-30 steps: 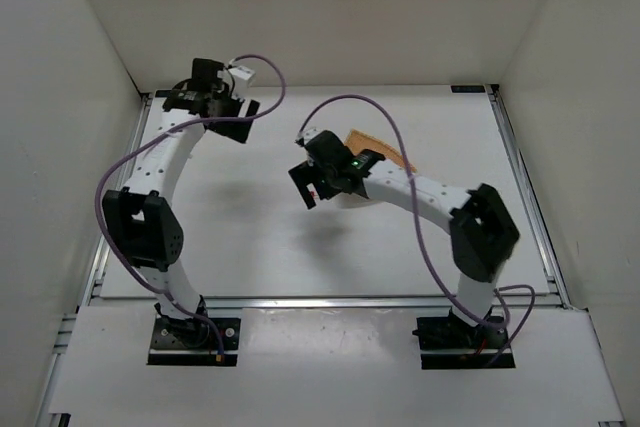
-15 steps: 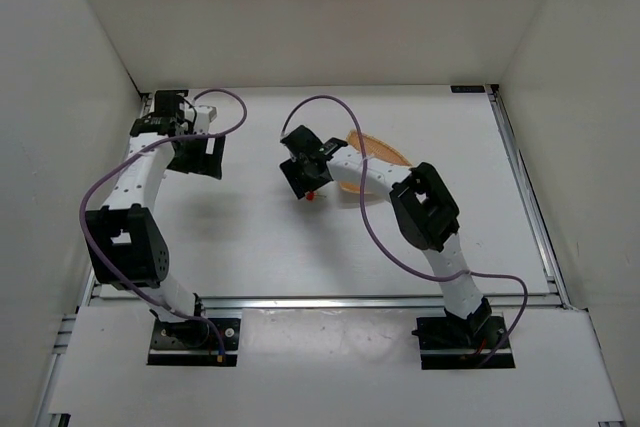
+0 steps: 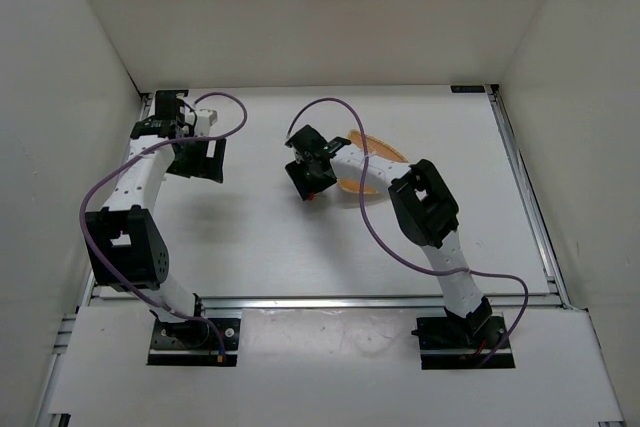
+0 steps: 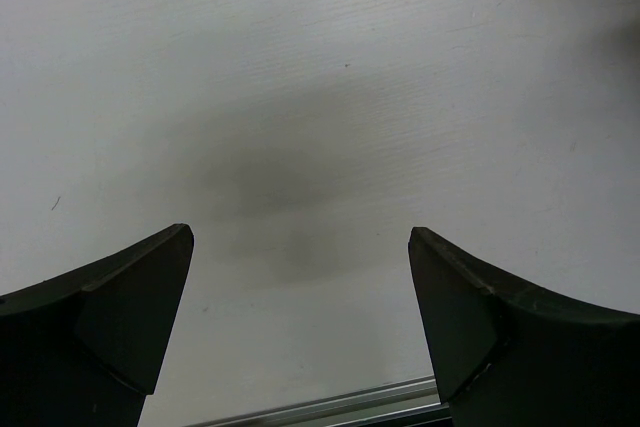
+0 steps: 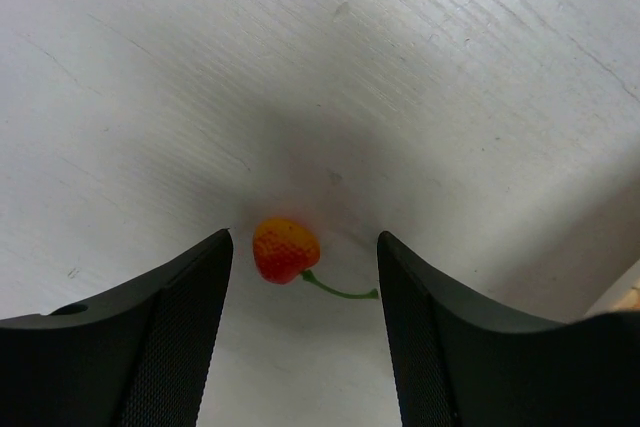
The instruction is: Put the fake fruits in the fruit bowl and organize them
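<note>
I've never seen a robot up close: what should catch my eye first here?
A tiny red-orange fake fruit with a green stem lies on the white table between the right gripper's open fingers, untouched. Beside it the tan fruit bowl peeks from under that arm. The left gripper hangs open at the table's far left.

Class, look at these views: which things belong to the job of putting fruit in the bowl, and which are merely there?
Part of the job:
- fruit
- bowl
- right hand, open, astride the fruit

Merely there:
- left hand, open above the table
- purple cables
- white walls
</note>
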You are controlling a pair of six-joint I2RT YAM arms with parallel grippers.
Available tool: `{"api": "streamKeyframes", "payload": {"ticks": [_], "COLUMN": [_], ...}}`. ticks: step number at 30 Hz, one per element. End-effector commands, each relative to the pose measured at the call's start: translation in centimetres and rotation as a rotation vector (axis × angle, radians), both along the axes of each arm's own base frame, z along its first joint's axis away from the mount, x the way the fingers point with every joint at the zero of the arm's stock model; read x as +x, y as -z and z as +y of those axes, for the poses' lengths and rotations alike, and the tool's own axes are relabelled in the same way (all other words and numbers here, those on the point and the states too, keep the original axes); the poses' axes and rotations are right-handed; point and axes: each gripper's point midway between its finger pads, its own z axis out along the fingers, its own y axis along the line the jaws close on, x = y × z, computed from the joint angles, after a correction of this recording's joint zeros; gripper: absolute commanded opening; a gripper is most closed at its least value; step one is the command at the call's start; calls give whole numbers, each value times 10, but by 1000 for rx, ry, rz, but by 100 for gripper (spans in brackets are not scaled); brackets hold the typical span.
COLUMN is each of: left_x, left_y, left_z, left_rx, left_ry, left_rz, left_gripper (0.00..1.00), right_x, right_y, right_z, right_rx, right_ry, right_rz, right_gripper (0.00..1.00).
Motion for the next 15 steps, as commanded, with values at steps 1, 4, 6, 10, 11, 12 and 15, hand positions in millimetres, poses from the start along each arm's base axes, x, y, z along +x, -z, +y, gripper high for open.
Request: {"api": "streamKeyframes", "payload": {"ticks": [1, 4, 6, 10, 11, 12, 15], "left_x": [-1, -1, -1, -4, -4, -4, -3], "left_y": [-20, -20, -20, -16, -16, -16, -13], "left_z": [4, 8, 8, 8, 8, 8, 11], "left_rx": [1, 1, 1, 1, 1, 1, 0], "left_ry": [-16, -27, -27, -27, -27, -27, -36], "left_rz": [-64, -64, -64, -53, -53, -53, -44], "left_gripper": [100, 100, 100, 100, 100, 100, 100], "right_x": [-3, -3, -4, -7, -8, -8, -12], "right_y": [11, 16, 20, 21, 20, 20, 12], "right_z": [4, 2, 2, 1, 3, 3, 6], "right_rx": [-4, -15, -19, -17, -11, -11, 5], "right_ry": [-4, 10, 18, 24, 20, 20, 29], "right_rz": [31, 32, 41, 57, 63, 63, 59], "right_gripper": [62, 60, 56, 36, 34, 34, 28]}}
